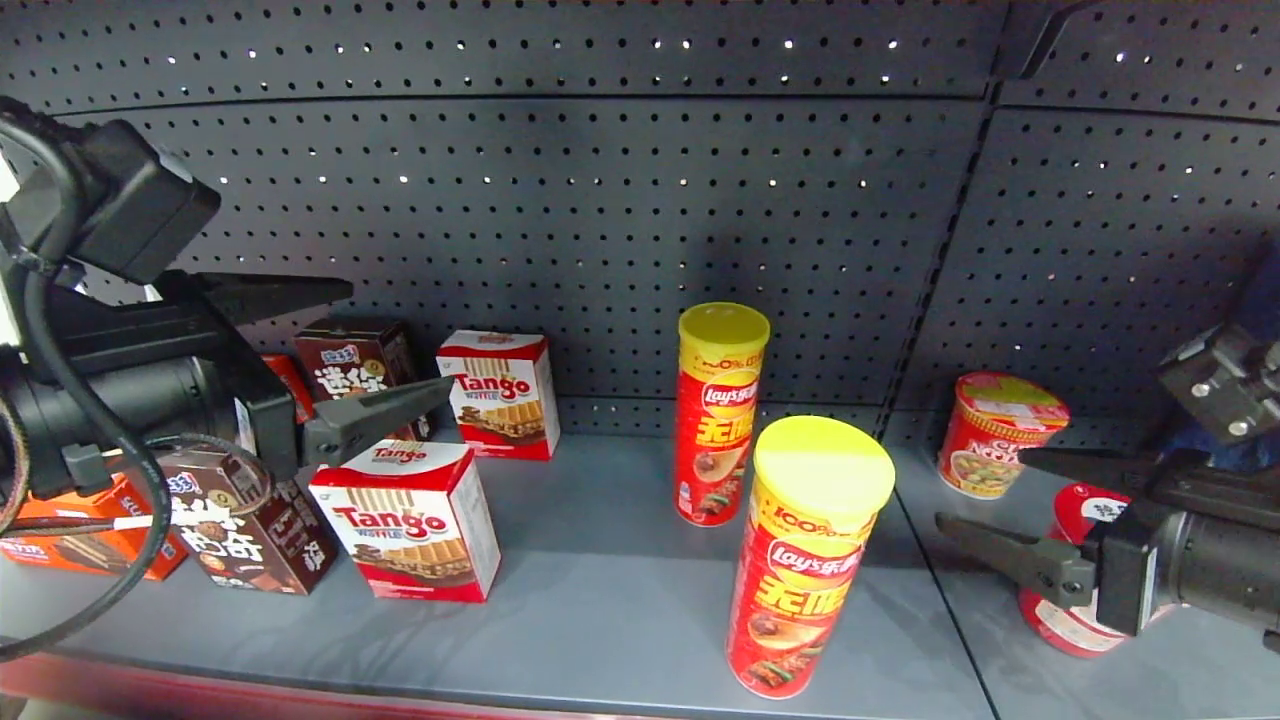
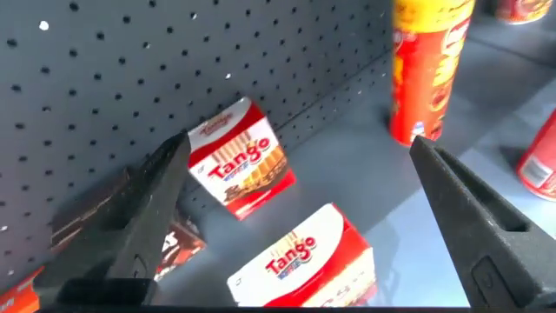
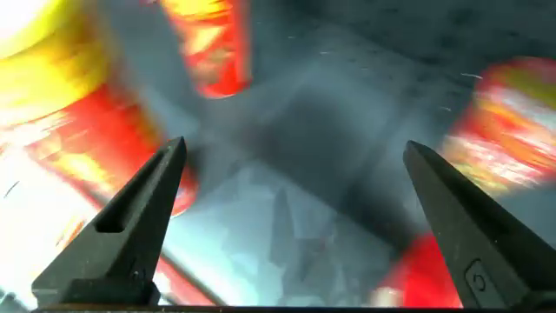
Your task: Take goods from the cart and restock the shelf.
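Note:
Two red-and-white wafer boxes stand on the grey shelf (image 1: 620, 600), one in front (image 1: 415, 525) (image 2: 304, 261) and one at the back (image 1: 505, 395) (image 2: 243, 161). My left gripper (image 1: 400, 338) (image 2: 300, 143) hangs open and empty just above the front box. Two red chip cans with yellow lids stand upright mid-shelf, the near can (image 1: 805, 560) (image 3: 52, 96) and the far can (image 1: 718, 415) (image 2: 426, 69) (image 3: 208, 43). My right gripper (image 1: 980, 490) (image 3: 295, 148) is open and empty, right of the near can. A red cup noodle (image 1: 1075, 570) sits close behind its fingers.
Brown snack boxes (image 1: 255, 535) (image 1: 355, 370) and an orange box (image 1: 90, 545) crowd the shelf's left end. Another cup noodle (image 1: 1000, 420) (image 3: 512, 122) stands at the back right. A perforated back panel (image 1: 640, 200) closes the shelf. Bare shelf lies between the wafer boxes and the cans.

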{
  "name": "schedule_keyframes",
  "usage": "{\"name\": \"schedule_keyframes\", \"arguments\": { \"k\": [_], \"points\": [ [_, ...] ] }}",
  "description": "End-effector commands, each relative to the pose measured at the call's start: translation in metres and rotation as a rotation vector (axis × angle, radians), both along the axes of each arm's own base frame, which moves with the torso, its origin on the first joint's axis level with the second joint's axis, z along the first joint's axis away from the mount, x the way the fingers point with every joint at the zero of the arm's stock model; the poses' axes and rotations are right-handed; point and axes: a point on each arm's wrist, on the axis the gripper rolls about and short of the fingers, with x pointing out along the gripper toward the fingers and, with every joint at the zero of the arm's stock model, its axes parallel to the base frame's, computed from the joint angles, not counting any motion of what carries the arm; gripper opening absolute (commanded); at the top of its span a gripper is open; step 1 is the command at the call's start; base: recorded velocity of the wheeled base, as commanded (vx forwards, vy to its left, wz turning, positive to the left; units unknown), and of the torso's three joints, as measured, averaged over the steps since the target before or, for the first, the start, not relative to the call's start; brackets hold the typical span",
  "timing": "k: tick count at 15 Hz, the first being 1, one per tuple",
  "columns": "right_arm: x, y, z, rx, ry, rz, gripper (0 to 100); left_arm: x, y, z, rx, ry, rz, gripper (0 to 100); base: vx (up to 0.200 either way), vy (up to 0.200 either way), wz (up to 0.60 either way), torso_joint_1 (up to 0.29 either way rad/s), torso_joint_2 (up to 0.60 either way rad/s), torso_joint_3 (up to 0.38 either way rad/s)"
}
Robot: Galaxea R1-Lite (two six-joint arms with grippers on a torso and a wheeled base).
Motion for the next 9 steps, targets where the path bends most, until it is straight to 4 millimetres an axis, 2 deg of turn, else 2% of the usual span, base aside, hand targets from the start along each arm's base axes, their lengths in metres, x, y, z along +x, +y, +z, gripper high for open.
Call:
{"name": "schedule_keyframes", "arguments": {
  "k": [1,4,9],
  "points": [
    [-0.003,0.004,-0.009,-0.045,0.011,0.045,100,-0.001,-0.003,-0.003,-0.003,0.013,-0.014,100,0.000,0.000,0.00,0.000,0.00,0.000],
    [-0.007,0.009,-0.026,-0.137,0.027,0.112,100,0.000,-0.003,-0.003,-0.004,0.016,-0.014,100,0.000,0.000,0.00,0.000,0.00,0.000],
    [-0.003,0.017,-0.033,-0.171,0.055,0.136,100,0.000,-0.003,-0.003,-0.005,0.016,-0.011,100,0.000,0.000,0.00,0.000,0.00,0.000]
  ]
}}
